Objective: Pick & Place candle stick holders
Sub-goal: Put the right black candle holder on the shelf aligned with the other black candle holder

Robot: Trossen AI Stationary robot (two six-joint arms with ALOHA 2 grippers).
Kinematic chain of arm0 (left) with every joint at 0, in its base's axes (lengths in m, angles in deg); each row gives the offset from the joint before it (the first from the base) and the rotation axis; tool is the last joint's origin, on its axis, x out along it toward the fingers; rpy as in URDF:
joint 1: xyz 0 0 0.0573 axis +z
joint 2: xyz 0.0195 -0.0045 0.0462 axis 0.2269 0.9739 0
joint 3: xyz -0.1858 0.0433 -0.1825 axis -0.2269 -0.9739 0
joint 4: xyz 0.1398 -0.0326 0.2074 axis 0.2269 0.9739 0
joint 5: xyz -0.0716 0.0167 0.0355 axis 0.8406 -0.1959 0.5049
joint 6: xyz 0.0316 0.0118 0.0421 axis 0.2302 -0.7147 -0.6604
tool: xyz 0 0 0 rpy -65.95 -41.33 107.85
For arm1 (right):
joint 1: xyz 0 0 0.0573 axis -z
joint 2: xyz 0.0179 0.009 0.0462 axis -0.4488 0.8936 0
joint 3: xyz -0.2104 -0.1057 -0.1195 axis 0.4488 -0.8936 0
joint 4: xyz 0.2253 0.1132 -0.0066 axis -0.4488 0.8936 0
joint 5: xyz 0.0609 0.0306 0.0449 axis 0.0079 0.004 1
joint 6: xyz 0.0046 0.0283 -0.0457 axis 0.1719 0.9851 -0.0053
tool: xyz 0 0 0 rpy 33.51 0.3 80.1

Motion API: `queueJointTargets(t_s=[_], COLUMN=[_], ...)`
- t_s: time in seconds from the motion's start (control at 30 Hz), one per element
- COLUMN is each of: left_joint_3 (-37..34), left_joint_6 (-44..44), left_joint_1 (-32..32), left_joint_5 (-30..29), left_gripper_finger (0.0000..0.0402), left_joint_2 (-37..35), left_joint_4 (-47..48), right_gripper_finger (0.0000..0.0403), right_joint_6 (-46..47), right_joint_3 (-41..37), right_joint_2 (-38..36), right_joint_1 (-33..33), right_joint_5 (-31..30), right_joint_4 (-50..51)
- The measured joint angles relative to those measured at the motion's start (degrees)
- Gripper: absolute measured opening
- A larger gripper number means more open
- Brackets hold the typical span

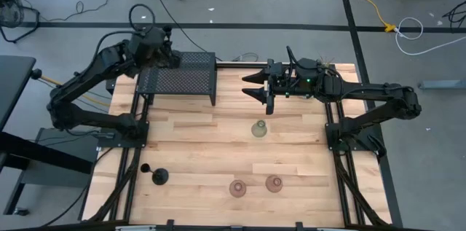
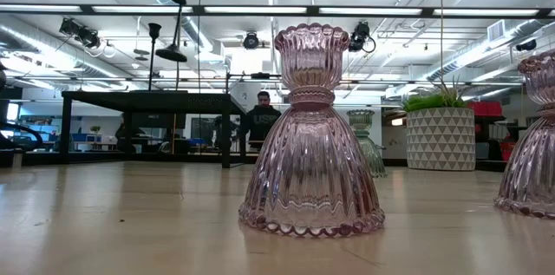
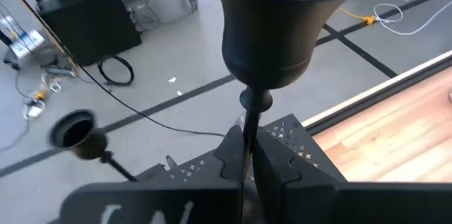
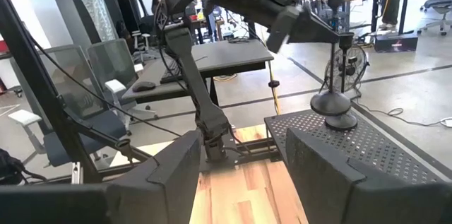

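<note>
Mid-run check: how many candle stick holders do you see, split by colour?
black holders: 3, one on the table, one on the mesh box, one in the left gripper
pinkish glass holders: 2
pale green glass holder: 1
Total: 6

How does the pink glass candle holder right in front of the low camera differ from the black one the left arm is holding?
The pink glass holder is ribbed, see-through and squat; the black holder is plain, opaque and thin-stemmed. The pink glass holder stands free on the table; the left end effector grips the black holder by its stem. Both have a cup on top.
</note>
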Motion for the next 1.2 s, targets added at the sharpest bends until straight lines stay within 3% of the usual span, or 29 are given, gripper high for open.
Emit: queueJointTargets(t_s=[0.2, 0.43, 0.8, 1.2], left_joint_3=[-0.07, -5.11, -13.15, -17.62], left_joint_6=[-1.53, -2.5, -1.42, -1.45], left_joint_1=[4.72, 10.01, 14.04, 17.99], left_joint_5=[4.29, 10.67, 15.16, 16.22], left_gripper_finger=[0.0011, 0.0011, 0.0011, 0.0011], left_joint_2=[2.32, 2.31, 2.16, 2.16], left_joint_4=[-2.47, -9.24, -20.12, -22.01], right_gripper_finger=[0.0207, 0.0207, 0.0207, 0.0207], right_joint_6=[-0.3, -0.28, -0.11, 0.09], right_joint_3=[0.0, 0.0, 0.0, 0.0], right_joint_2=[0.0, 0.0, 0.0, 0.0], right_joint_1=[0.01, 0.02, 0.02, 0.0], right_joint_5=[0.0, -0.02, -1.84, -1.9], right_joint_4=[0.02, 0.04, 0.07, 0.09])
